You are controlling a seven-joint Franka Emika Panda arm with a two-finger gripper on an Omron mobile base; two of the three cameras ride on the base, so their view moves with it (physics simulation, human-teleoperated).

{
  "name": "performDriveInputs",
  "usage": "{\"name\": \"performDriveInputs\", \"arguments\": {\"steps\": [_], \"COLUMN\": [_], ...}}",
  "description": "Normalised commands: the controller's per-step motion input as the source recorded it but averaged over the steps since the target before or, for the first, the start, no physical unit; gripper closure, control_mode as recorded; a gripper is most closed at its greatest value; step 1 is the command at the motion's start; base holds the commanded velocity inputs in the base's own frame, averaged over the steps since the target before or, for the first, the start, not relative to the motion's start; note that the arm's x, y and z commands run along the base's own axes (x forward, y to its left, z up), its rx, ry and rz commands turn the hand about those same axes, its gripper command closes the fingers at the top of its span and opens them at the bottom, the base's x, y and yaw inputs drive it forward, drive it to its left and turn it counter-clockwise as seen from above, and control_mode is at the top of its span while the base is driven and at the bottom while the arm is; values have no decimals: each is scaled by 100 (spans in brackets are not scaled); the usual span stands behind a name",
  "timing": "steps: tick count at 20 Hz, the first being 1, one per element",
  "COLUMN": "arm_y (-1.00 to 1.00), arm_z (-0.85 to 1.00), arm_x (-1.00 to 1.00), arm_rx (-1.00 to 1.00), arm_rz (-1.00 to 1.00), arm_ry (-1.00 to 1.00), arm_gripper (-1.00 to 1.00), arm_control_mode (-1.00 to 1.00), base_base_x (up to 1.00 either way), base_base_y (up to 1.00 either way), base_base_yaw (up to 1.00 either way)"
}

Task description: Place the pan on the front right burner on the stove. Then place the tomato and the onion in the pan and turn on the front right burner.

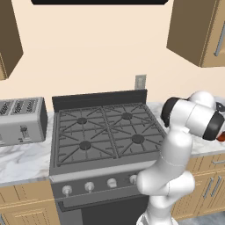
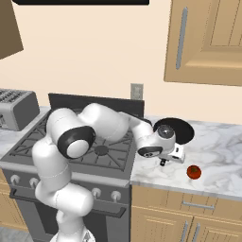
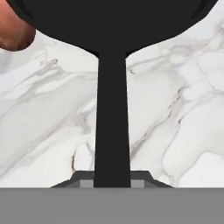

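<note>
The black pan [image 2: 181,129] lies on the marble counter right of the stove [image 1: 101,132], its long handle [image 3: 112,118] pointing toward me. My gripper [image 2: 163,161] is low over the counter, shut on the handle's end [image 3: 112,181]. Nearer the counter's front edge, right of the gripper, sits the bright red tomato [image 2: 194,172], with a sliver of it at the edge of the left base view [image 1: 222,137]. A paler reddish-peach ball, the onion [image 3: 15,33], rests beside the pan's rim. The front right burner [image 1: 138,139] [image 2: 101,150] is bare.
A silver toaster [image 1: 22,119] stands on the counter left of the stove. Round silver knobs [image 1: 89,186] line the stove's front. Wooden wall cabinets [image 2: 208,40] hang above the right counter. My arm's elbow [image 2: 75,137] reaches across the stove's front right.
</note>
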Motion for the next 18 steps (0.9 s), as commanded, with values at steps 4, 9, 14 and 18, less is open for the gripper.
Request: {"name": "performDriveInputs", "arguments": {"steps": [4,9,14,18], "arm_y": [0,0,0,0], "arm_z": [45,50,22,17], "arm_x": [-18,-21,-23,-24], "arm_rx": [-2,-4,-3,-4], "arm_rz": [5,2,1,2], "arm_ry": [0,0,0,0], "arm_gripper": [100,100,100,100], "arm_control_mode": [-100,-100,-100,-100], "base_base_x": [0,0,0,0], "base_base_y": [0,0,0,0], "base_base_yaw": [0,0,0,0]}}
